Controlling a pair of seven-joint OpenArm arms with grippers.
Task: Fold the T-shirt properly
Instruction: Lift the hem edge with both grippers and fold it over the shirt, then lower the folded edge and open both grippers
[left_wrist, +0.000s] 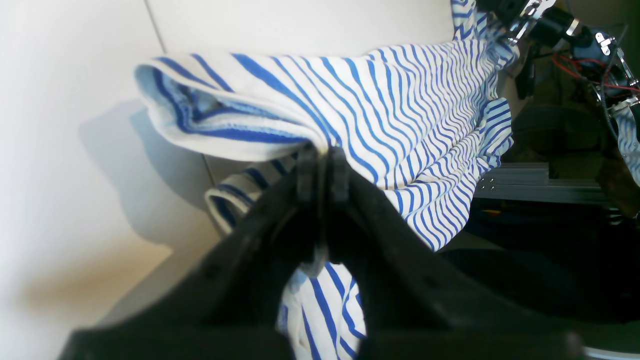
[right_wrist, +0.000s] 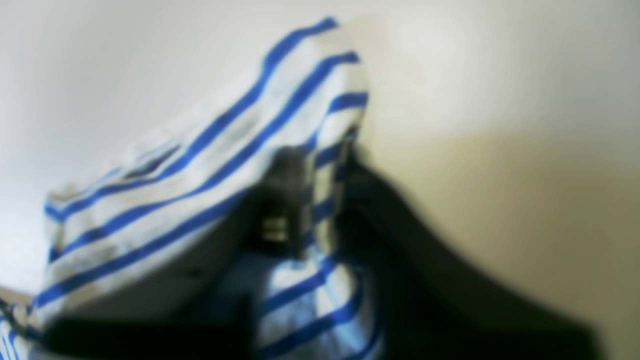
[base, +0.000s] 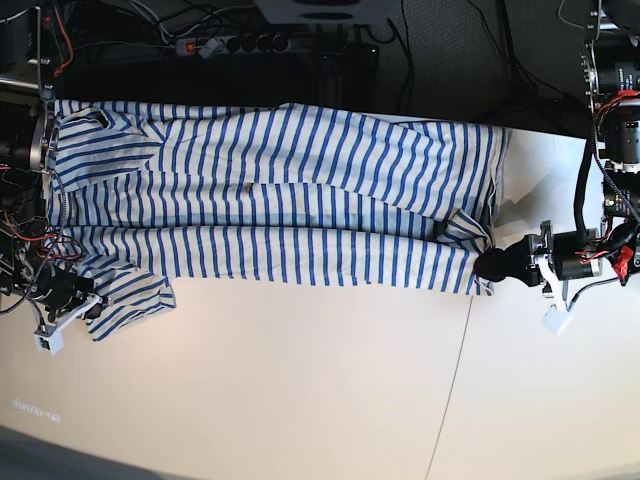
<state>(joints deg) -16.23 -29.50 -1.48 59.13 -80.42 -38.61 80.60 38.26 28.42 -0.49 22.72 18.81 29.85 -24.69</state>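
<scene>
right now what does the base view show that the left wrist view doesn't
Only the base view shows the whole T-shirt stretched across the white table, with the right gripper at one end and the power strip behind. Only the left wrist view shows up close the left gripper with its black fingers shut on a bunched fold of cloth. Both show the striped shirt, the table and the left gripper at the shirt's edge.

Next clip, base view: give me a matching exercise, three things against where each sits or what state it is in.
Things:
1. T-shirt
2. left gripper
3. right gripper

States:
A. shut on the shirt's edge at the view's right
B. stretched across the white table
C. shut on the shirt's corner at the view's left

Pairs: 1-B, 2-A, 3-C
</scene>
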